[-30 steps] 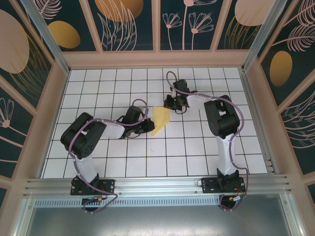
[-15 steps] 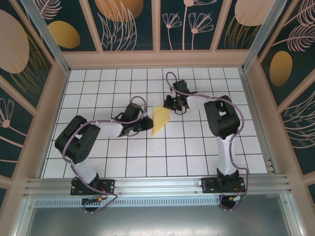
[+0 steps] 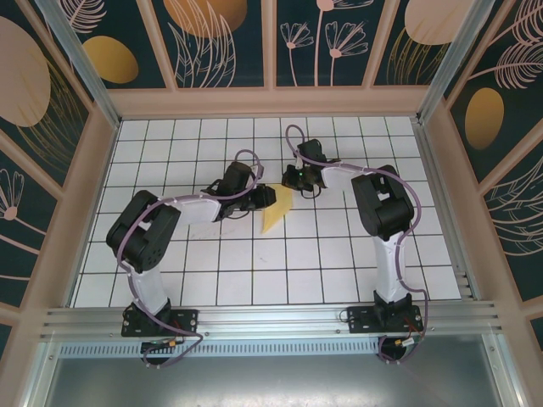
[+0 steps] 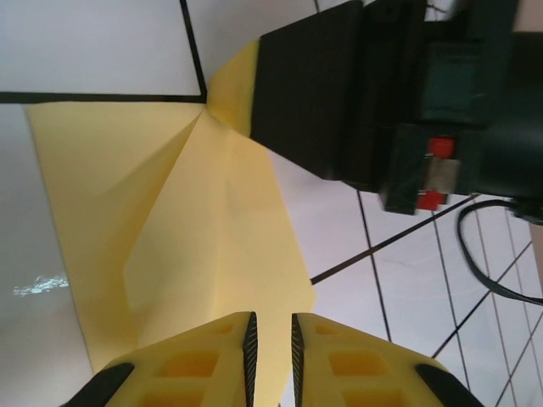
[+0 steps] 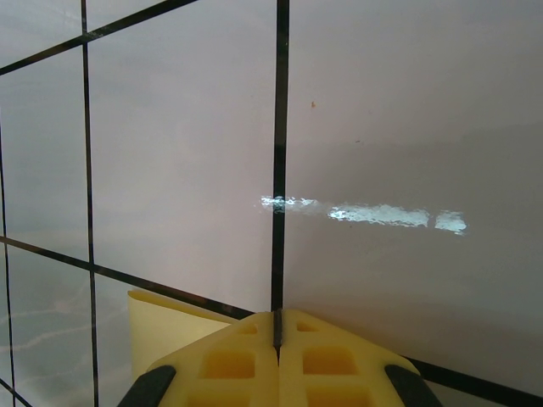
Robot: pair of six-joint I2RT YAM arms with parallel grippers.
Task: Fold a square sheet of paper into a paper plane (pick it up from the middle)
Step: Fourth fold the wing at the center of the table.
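The yellow sheet of paper [image 3: 277, 214], folded into a narrow pointed shape, lies flat on the white grid table near the middle. In the left wrist view its creased flaps [image 4: 204, 229] spread out ahead of my left gripper [image 4: 271, 326], whose jaws stand a narrow gap apart just over the paper's near end with nothing pinched. From above, the left gripper [image 3: 265, 197] covers the paper's left edge. My right gripper [image 3: 293, 180] is shut and rests on the paper's far tip. A corner of the paper [image 5: 165, 326] shows beside the closed right gripper [image 5: 277, 318].
The right arm's black wrist body [image 4: 339, 93] sits close ahead of the left fingers. Both arms meet over the table's middle rows. Wooden walls [image 3: 271, 102] ring the table, and an aluminium rail [image 3: 271, 318] runs along the near edge.
My left gripper has swung up and to the right onto the paper's left edge, and its jaws have parted slightly. The right gripper has held still on the tip.
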